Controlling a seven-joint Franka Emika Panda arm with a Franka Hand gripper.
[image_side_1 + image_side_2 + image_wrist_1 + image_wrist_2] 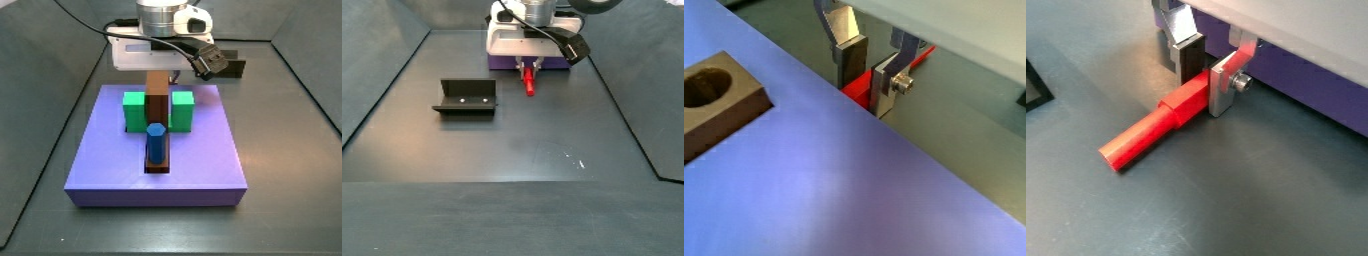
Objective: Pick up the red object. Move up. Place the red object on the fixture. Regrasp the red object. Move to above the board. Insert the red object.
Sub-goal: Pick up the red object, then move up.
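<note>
Red object (pixel 1156 128) lies flat on the dark floor just beside the board (pixel 844 180), its thick middle between the fingers of the hand (pixel 1211 72); the pads look pressed on it, pinching that part; gripped near the middle, it should not tilt or slip on lifting; the fixture (pixel 465 97) stands apart.

Matt plastic red object (pixel 1153 130), silver-metal tool (pixel 1208 72)
</note>
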